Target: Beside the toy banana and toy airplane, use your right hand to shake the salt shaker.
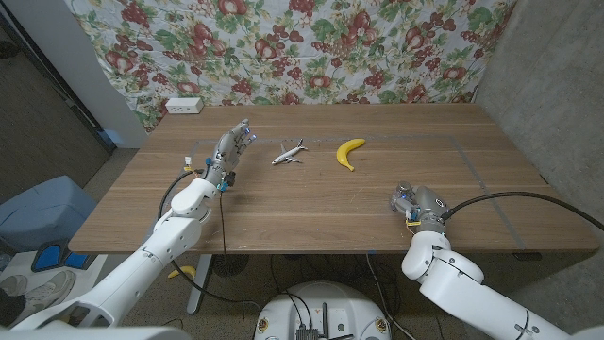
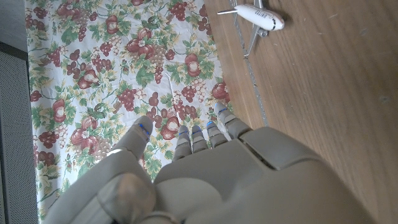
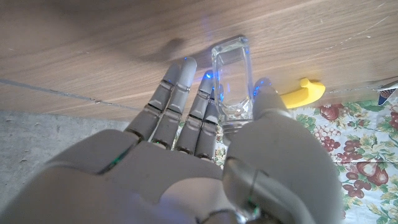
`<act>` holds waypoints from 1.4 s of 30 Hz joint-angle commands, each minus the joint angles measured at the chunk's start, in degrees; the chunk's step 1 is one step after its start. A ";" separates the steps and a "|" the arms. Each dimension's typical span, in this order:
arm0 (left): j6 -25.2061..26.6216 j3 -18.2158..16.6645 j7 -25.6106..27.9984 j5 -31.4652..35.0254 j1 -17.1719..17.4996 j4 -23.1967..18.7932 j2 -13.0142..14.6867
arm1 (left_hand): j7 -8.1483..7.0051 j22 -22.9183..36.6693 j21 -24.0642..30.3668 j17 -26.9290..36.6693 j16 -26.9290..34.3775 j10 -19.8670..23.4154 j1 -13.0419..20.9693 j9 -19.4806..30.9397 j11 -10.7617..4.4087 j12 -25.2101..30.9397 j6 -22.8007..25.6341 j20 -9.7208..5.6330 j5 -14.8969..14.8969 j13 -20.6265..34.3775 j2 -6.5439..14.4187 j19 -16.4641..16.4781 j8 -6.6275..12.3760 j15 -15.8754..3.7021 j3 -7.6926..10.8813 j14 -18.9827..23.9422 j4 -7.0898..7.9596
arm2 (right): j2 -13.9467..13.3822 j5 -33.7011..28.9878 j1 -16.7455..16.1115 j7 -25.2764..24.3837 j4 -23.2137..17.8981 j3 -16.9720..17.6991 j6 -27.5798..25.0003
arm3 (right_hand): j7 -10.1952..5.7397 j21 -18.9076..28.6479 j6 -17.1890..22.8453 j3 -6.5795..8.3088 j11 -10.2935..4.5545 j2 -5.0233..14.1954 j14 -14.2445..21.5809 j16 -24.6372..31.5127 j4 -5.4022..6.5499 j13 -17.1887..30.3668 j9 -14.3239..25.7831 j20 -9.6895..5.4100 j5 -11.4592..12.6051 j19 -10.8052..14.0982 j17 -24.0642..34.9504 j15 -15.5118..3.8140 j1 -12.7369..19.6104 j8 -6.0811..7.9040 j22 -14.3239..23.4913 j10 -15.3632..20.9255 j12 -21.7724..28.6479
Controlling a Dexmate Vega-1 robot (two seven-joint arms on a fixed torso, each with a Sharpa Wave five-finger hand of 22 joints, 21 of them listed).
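The salt shaker, a clear glass piece, stands between the thumb and the fingers of the right hand, near the table's front edge at about four o'clock from the table's middle in the head view. The fingers lie close along one glass side and the thumb along the other, so the hand looks to be pinching it, though I cannot tell how firm the hold is. I judge the step to be the grasp itself, just made or just closing; the shaking is not yet under way as far as one moment shows. The next move calls for a sure squeeze, a lift clear of the wood, then short up-and-down wrist strokes without letting the smooth glass slip. The toy banana lies at about eleven o'clock from that hand, well apart, and the toy airplane sits just beyond it toward nine o'clock. The left hand is at the far left of the table, fingers straight and close together, holding nothing. The right wrist view gives the glass and finger placement that the head view blurs into the hand; the head view alone lays out both toys and both arms together.
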 commanded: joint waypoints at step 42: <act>0.51 1.03 1.39 0.91 -0.97 0.21 -1.40 | 0.06 0.22 0.02 0.15 0.13 0.46 0.92 0.18 -0.13 0.11 0.42 0.08 0.32 0.20 2.18 0.63 0.11 -1.81 -0.12 0.25 -0.24 | 2.72 -4.31 -2.87 -4.32 4.83 5.16 14.07 | -2.87 4.54 8.78 1.89 -4.11 6.79 3.66 0.01 0.77 12.94 2.70 -1.08 -0.35 0.06 5.44 -8.46 10.38 2.86 0.87 6.67 6.18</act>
